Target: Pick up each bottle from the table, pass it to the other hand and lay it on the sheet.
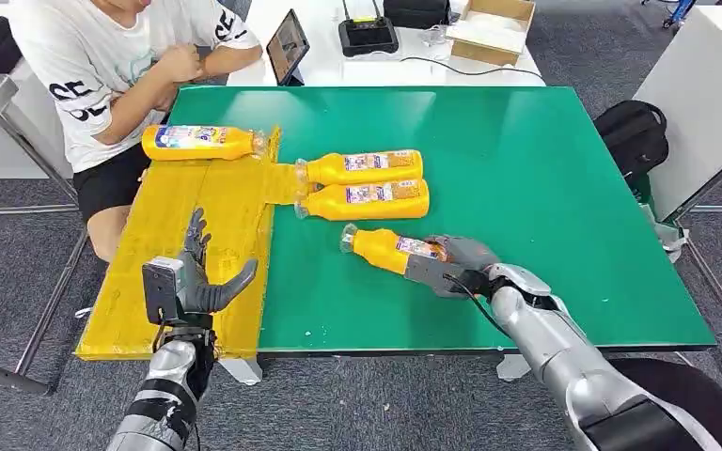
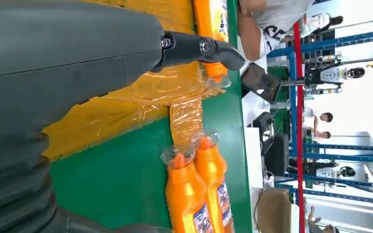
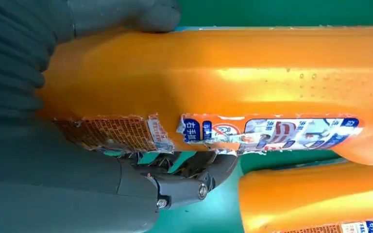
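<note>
My right hand [image 1: 456, 265] grips the base of an orange bottle [image 1: 390, 248] that lies on the green table [image 1: 526, 169], its cap pointing left; up close the bottle [image 3: 233, 82] shows a torn label, with my right hand [image 3: 53, 160] wrapped around it. Two more orange bottles [image 1: 362, 167] [image 1: 367, 199] lie side by side just beyond it, also seen as the pair [image 2: 199, 194]. A fourth bottle [image 1: 202, 142] lies on the yellow sheet [image 1: 179, 254] at its far end. My left hand [image 1: 197, 277] hovers open over the sheet's near part, holding nothing.
A person in a white shirt [image 1: 122, 66] sits at the table's far left corner, close to the sheet. A tablet [image 1: 289, 44], a router [image 1: 367, 33] and a cardboard box [image 1: 494, 26] stand on the white table behind. A black backpack [image 1: 632, 136] lies on the floor to the right.
</note>
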Controlling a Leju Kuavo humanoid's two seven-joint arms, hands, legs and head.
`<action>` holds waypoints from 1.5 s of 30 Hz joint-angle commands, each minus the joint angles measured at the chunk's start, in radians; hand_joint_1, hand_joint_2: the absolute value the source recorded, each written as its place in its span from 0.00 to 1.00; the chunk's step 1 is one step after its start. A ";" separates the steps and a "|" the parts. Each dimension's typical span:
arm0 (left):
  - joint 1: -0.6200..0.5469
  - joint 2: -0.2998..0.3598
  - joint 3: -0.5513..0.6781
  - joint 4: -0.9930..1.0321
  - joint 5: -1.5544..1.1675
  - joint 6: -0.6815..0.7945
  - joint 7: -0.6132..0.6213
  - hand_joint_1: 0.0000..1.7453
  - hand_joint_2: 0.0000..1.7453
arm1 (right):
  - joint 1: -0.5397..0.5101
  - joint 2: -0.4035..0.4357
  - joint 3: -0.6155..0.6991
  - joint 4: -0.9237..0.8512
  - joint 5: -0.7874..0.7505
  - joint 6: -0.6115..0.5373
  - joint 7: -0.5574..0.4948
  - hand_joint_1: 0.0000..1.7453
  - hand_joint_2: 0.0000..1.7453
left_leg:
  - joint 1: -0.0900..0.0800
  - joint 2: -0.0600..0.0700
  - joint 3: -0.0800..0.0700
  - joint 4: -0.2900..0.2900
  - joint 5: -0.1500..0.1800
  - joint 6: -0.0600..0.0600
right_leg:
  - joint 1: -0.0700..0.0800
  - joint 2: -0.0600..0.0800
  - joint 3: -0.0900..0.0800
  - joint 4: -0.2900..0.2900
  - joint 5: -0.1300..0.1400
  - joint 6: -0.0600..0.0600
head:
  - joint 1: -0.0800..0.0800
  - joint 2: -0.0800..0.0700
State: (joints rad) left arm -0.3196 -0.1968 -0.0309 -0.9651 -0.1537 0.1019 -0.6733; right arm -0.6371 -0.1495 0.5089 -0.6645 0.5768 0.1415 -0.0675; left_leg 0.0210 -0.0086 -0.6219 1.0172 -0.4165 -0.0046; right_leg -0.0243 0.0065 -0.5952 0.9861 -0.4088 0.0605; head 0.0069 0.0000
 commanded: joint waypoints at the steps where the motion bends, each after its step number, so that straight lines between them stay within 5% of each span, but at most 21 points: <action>1: -0.043 0.009 -0.022 0.082 0.009 -0.002 0.006 0.00 1.00 | 0.017 0.006 0.054 0.080 -0.034 0.013 -0.024 1.00 1.00 | 0.001 -0.001 0.003 -0.002 -0.001 0.001 | 0.001 -0.003 0.005 -0.002 -0.001 -0.003 | 0.000 0.000; 4: -0.036 0.008 -0.020 0.074 0.015 0.001 0.003 0.00 1.00 | 0.063 0.019 -0.014 0.000 -0.118 -0.058 -0.103 1.00 1.00 | 0.001 -0.001 0.002 -0.001 0.000 0.001 | 0.001 -0.002 0.003 -0.002 -0.001 -0.002 | 0.000 0.000; 9: 0.013 -0.012 -0.020 0.006 0.026 0.001 0.000 0.00 1.00 | 0.305 0.165 -0.255 -0.515 -0.183 -0.429 -0.305 1.00 1.00 | 0.001 0.002 0.004 -0.002 -0.001 0.000 | 0.002 0.001 0.004 -0.003 0.000 -0.004 | 0.001 0.000; 14: 0.029 -0.029 -0.062 -0.045 0.080 -0.033 0.038 0.00 1.00 | 0.370 0.233 -0.342 -0.722 -0.156 -0.687 -0.424 1.00 1.00 | 0.000 0.001 -0.004 0.001 -0.003 0.000 | 0.001 0.000 -0.004 0.003 -0.003 -0.004 | 0.000 0.000; 19: 0.033 -0.028 -0.076 -0.056 0.097 -0.042 0.051 0.00 1.00 | 0.373 0.232 -0.356 -0.715 -0.141 -0.721 -0.444 1.00 1.00 | 0.000 -0.002 -0.005 0.000 -0.002 0.002 | 0.000 -0.002 -0.004 0.001 -0.002 -0.002 | 0.000 0.000; 24: 0.064 -0.021 -0.159 -0.132 0.219 -0.219 0.122 0.00 1.00 | 0.387 0.237 -0.365 -0.713 -0.123 -0.796 -0.517 1.00 1.00 | -0.001 -0.001 -0.004 0.000 -0.002 0.002 | -0.001 -0.003 -0.003 0.001 -0.002 -0.004 | 0.001 0.000; 33: 0.097 0.004 -0.273 -0.221 0.346 -0.385 0.179 0.00 1.00 | 0.386 0.266 -0.292 -0.492 -0.090 -0.689 -0.554 1.00 1.00 | -0.001 0.001 -0.003 -0.001 -0.002 0.001 | -0.001 0.000 -0.003 -0.001 -0.001 -0.002 | 0.000 0.000; 45: 0.087 0.003 -0.314 -0.230 0.363 -0.409 0.188 0.00 1.00 | 0.359 0.334 -0.239 -0.347 -0.091 -0.691 -0.593 1.00 1.00 | -0.001 0.003 -0.004 -0.002 -0.002 0.001 | -0.001 0.002 -0.003 -0.001 -0.001 -0.003 | 0.000 0.000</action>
State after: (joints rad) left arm -0.2101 -0.2285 -0.2911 -1.2055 0.2041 -0.2998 -0.4978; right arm -0.2226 0.1362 0.2224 -1.1913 0.4898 -0.5402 -0.6436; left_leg 0.0199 -0.0098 -0.6311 1.0169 -0.4170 -0.0044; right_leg -0.0261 0.0059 -0.6029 0.9865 -0.4093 0.0608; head 0.0072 0.0000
